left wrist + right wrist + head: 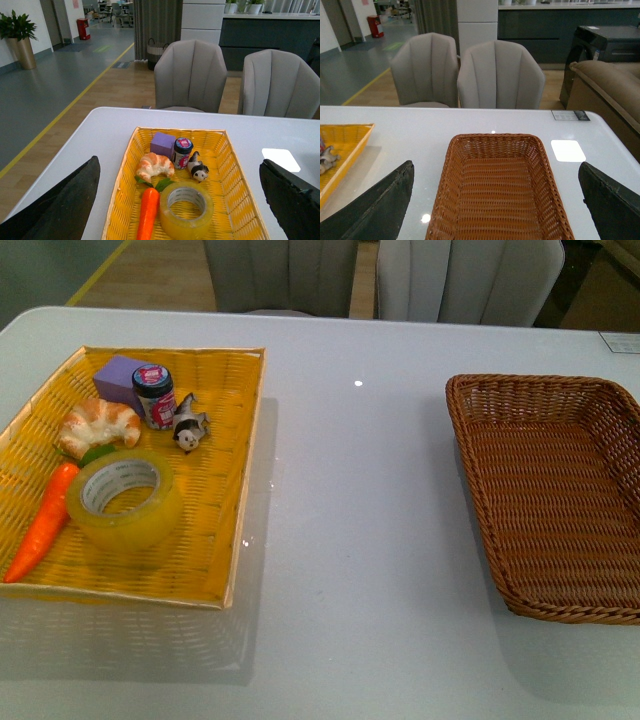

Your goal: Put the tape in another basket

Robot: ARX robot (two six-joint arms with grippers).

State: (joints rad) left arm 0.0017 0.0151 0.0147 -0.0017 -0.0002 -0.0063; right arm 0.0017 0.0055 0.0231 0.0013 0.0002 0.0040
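The tape [124,499], a yellowish roll with a white core, lies flat in the yellow woven tray [232,450] on the table's left; the left wrist view shows the tape [186,210] too. The brown wicker basket [470,430] stands on the right with nothing in it, and it fills the lower middle of the right wrist view. My left gripper [182,200] hovers open above and before the tape, its black fingers [65,202] wide apart. On the near side of the basket, my right gripper [497,200] is open as well, holding nothing. Neither arm shows in the front view.
In the tray lie an orange carrot [42,522], a croissant [98,426], a purple block [120,378], a small jar [154,395] and a little black-and-white animal figure [188,430]. Two grey chairs [380,275] stand behind the white table [350,520].
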